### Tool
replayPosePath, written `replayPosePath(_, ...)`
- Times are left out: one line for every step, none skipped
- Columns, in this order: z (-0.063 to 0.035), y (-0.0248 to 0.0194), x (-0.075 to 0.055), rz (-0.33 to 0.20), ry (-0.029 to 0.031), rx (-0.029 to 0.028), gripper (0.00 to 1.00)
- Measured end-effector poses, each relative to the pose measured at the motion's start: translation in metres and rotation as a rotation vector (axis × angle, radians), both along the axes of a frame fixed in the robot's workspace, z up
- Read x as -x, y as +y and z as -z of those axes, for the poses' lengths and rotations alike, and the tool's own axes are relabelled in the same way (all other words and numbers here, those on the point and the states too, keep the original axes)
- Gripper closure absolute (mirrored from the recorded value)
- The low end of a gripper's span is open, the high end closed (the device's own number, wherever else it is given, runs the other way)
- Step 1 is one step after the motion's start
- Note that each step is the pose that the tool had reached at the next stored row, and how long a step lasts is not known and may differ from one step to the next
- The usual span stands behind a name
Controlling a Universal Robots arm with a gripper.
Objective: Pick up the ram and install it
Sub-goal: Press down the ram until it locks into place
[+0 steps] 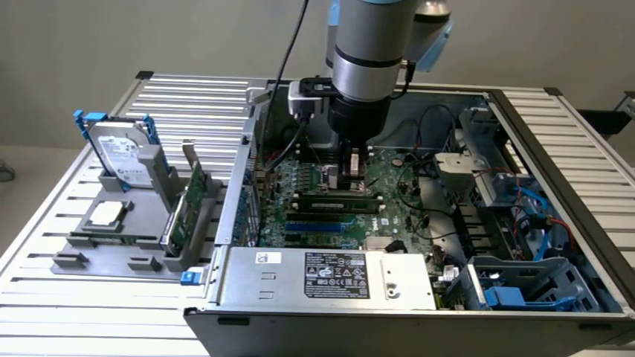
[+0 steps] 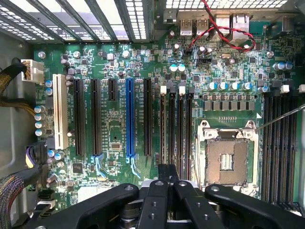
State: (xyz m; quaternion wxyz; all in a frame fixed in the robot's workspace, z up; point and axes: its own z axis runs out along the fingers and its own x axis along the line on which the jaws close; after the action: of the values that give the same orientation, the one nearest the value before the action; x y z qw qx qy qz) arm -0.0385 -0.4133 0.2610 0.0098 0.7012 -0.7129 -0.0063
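A slatted metal table point(image 1: 189, 97) carries an open computer case point(image 1: 397, 327) lying on its side, and I reach down into it. The ram point(image 1: 337, 201) stands on edge in a slot of the green board point(image 1: 402, 216), right under my gripper point(image 1: 352, 180). My fingers point(image 2: 153, 205) are drawn fully together. Whether they press the ram's top edge or only sit on it, I can't tell. I judge this to be the seating step. To do it well I would keep the stick square to its slot, press straight down and evenly without tilting, and leave the end clips free to snap in.

Counting outward, there is one ram that I can be sure of. The wrist view shows four narrow slots point(image 2: 176, 124) beside one empty square socket point(image 2: 228, 160), and what looks like four more on its other side. Further along sit one blue slot point(image 2: 129, 117), one white slot point(image 2: 59, 112) and four black slots point(image 2: 78, 117), one of them short. At the exterior view's left, a grey stand point(image 1: 109, 260) on the table holds one hard drive point(image 1: 124, 160), one green card point(image 1: 193, 197) and one small square chip point(image 1: 105, 216).
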Motion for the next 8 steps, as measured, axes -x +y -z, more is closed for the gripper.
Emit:
replayPosePath(0.0,0.0,0.0,0.0,0.0,0.0001,0.89)
replayPosePath(0.0,0.0,0.0,0.0,0.0,0.0,0.89)
replayPosePath(0.0,0.0,0.0,0.0,0.0,0.0001,0.89)
replayPosePath(0.0,0.0,0.0,0.0,0.0,0.0001,0.89)
replayPosePath(0.0,0.0,0.0,0.0,0.0,0.0,0.89)
replayPosePath(0.0,0.0,0.0,0.0,0.0,0.0,0.89)
replayPosePath(0.0002,0.0,0.0013,0.0,0.0,0.0,0.89)
replayPosePath(0.0005,0.0,0.0036,0.0,0.0001,0.0001,0.89)
